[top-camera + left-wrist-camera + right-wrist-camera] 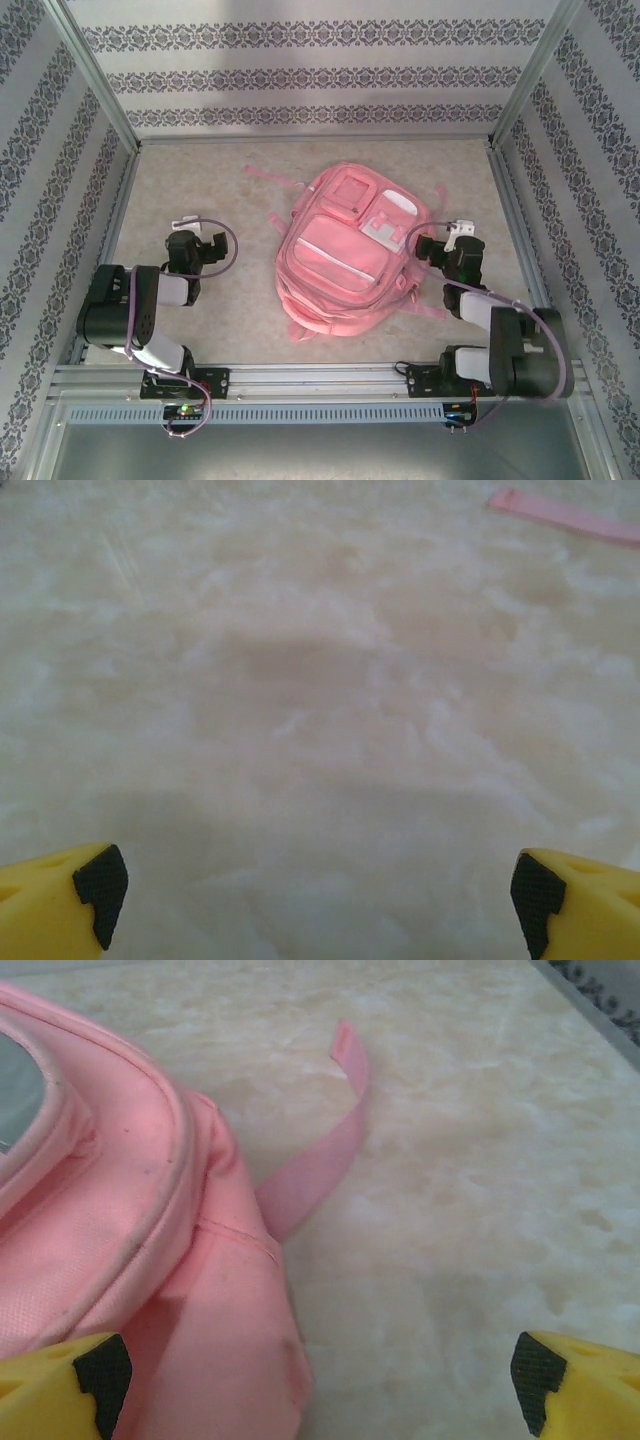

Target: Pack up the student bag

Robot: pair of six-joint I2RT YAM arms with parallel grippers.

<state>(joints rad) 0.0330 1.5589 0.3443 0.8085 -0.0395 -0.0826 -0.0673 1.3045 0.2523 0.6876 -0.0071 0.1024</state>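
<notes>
The student bag [348,255], a big soft pink backpack, lies flat in the middle of the table with its front pockets up. My left gripper [192,228] hovers over bare table well to the bag's left, open, with nothing between its yellow fingertips [60,905]. A pink strap end [565,515] shows far ahead of it. My right gripper [452,234] sits at the bag's right edge, open and holding nothing. In the right wrist view the bag's side [150,1230] lies close by the left finger [60,1390], and a loose strap [320,1155] curls onto the table.
The table [200,180] has a pale marbled top, fenced by metal rails and patterned walls on three sides. Thin straps trail from the bag's top left [265,173] and right side [428,312].
</notes>
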